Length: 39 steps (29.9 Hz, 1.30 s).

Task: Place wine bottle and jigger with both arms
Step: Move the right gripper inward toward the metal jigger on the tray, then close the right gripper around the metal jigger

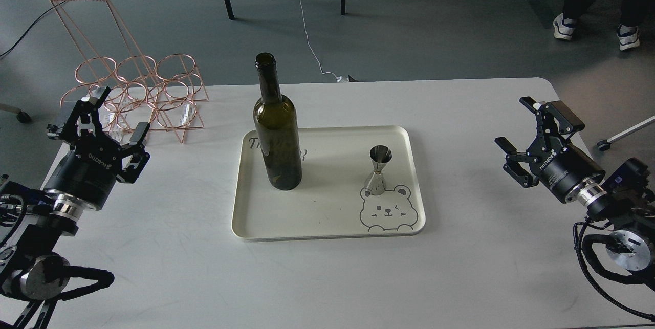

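The dark green wine bottle stands upright on the left half of a cream tray in the middle of the table. The small silver jigger stands upright on the tray's right half, just above a printed bear face. My left gripper hovers open at the table's left side, well away from the bottle, with nothing between its fingers. My right gripper is open at the table's right side, far from the jigger, and also holds nothing.
A copper wire bottle rack stands at the table's back left corner, just behind my left gripper. The white table ends close behind the tray. Chair legs, a cable and a person's feet are on the floor beyond.
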{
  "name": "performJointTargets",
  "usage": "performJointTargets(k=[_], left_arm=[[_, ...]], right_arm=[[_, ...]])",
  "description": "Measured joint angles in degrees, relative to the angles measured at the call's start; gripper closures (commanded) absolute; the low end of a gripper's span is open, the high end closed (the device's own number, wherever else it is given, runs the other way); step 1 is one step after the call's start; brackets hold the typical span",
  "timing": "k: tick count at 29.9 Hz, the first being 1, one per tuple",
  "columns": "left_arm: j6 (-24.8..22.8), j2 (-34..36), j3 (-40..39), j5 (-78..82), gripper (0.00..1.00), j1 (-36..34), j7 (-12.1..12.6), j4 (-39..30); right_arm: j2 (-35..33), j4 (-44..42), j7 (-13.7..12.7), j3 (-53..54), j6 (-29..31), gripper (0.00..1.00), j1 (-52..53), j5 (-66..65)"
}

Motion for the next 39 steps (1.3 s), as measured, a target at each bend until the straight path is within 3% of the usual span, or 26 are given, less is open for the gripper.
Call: performJointTargets(k=[9, 18, 30, 36, 39], left_arm=[[-0.63, 0.11, 0.14, -1.29, 0.02, 0.51, 0.21, 0.05], [-1.07, 0.99, 0.10, -5.40, 0.02, -0.21, -0.13, -0.02], [-0.97, 1.51, -0.05, -5.54, 0.02, -0.19, -0.57, -0.27], [-0.97, 1.39, -0.18, -5.54, 0.02, -0.26, -0.60, -0.37], [-1.00, 1.38, -0.26, -5.54, 0.02, -0.26, -0.60, -0.49]], right_arm=[[-1.15, 2.93, 0.00, 0.09, -0.62, 0.01, 0.16, -5.69], [-3.41, 5.60, 0.00, 0.23, -7.90, 0.01, 1.61, -46.86], [0.60, 4.46, 0.02, -2.42, -28.45, 0.01, 2.42, -102.78], [9.57, -2.57, 0.01, -2.77, -37.67, 0.01, 3.39, -112.42], [13.44, -6.30, 0.01, -2.85, -39.38, 0.02, 4.67, -112.82]])
